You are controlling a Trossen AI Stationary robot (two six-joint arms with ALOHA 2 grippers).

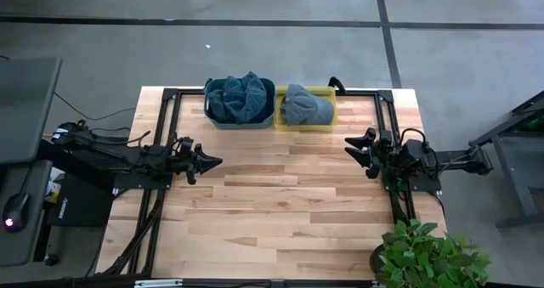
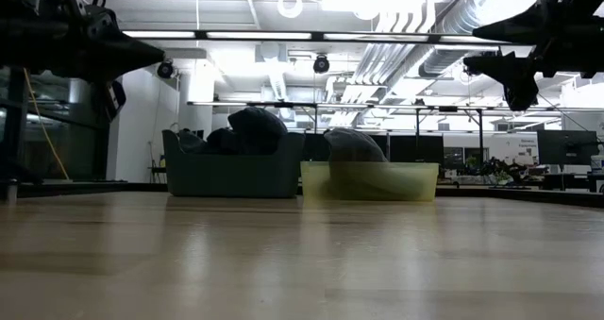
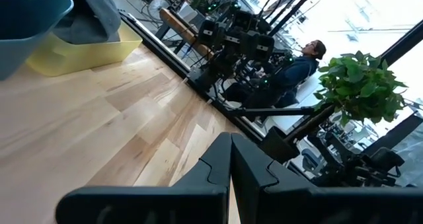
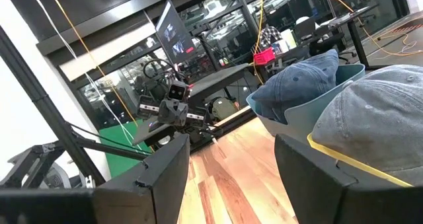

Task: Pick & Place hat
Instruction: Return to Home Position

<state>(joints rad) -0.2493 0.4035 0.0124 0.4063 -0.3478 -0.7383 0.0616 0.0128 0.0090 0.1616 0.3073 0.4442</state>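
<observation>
- Blue caps [image 1: 240,98] heaped in blue bin [image 1: 241,126] at far edge of table [image 1: 280,199]; no cap seen on the bare wood.
- Grey-blue cap [image 1: 301,106] in yellow bin [image 1: 332,116], right beside the blue bin on its right, walls touching or nearly so.
- Left gripper [image 1: 211,161] over left part of table, well apart from both bins, tip pointing inward.
- Its fingers [image 3: 215,161] pressed together in left wrist view, no gap, nothing between them.
- Right gripper [image 1: 351,149] over right part of table, near yellow bin's front corner, not touching it.
- Its fingers [image 4: 168,171] spread wide in right wrist view, gap bare, no hold on anything.
- Low view: both grippers raised clear of the tabletop, one near each upper corner.
- Step in hand, as a judgement: sorting done, retreat to rest pose; nothing gripped and nothing left out to pick.
- Next move, as a judgement: draw each arm back toward its own side of the table, keep height, no dip toward the bins.
- Right arm to pull straight away from the yellow bin rather than sweep past it; may also need those fingers closed to match the left.
- Risk low; only snag point the yellow bin corner near the right gripper.
- Off task: plant [image 1: 429,256] at front right corner; person [image 3: 301,64] seated beyond the table in left wrist view.
</observation>
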